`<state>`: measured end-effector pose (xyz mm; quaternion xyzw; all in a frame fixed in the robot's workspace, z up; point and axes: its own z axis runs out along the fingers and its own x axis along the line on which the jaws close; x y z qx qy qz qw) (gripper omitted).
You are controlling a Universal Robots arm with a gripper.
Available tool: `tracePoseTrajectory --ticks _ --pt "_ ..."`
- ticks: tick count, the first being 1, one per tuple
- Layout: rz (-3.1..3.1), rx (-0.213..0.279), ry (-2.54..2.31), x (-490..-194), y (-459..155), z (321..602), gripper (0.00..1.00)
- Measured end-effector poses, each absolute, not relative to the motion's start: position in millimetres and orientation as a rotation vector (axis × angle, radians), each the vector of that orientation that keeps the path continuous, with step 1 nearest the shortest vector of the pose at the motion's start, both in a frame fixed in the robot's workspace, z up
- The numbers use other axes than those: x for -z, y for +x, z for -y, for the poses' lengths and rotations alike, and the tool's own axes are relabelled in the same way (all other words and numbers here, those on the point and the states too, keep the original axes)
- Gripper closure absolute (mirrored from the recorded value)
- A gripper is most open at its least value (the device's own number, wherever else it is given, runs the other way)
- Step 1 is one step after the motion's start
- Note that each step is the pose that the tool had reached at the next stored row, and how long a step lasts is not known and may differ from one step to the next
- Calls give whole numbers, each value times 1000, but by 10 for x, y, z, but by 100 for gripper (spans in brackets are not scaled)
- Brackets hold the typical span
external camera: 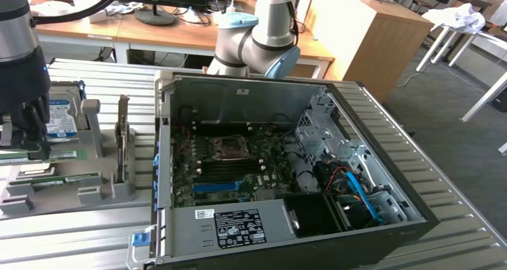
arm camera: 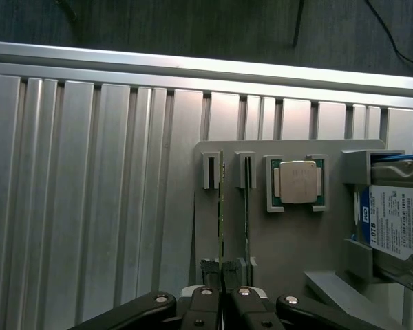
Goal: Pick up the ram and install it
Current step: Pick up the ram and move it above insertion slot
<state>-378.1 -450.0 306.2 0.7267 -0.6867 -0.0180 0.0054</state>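
The ram (arm camera: 220, 213) is seen edge-on in the wrist view as a thin green-yellow strip along the grey holder (arm camera: 289, 240). It runs straight out from the claw (arm camera: 222, 295), whose jaws are drawn nearly together and pinched on it. In the exterior view its long green side is shown just under the claw (external camera: 24, 142), and an open computer case (external camera: 380, 139) well apart.

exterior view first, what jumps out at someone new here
The open computer case, motherboard exposed, dominates the middle of the exterior view. At that view's left the gripper hangs over a grey holder with the ram and a blue-labelled hard drive.
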Motion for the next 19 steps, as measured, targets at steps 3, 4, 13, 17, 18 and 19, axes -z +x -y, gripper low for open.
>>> tracePoseTrajectory --ticks 3,4,13,17,18,19 --pt "2150 56 2275 -3072 -3781 4500 87" --pt "2150 56 2275 -3076 -3781 4500 87" --pt "2150 56 2275 -3111 -3781 4499 87" --pt "2150 56 2275 -3125 -3781 4499 87" --pt "2150 56 2275 -3129 -3781 4500 87" --pt "2150 56 2275 -3133 -3781 4500 87"
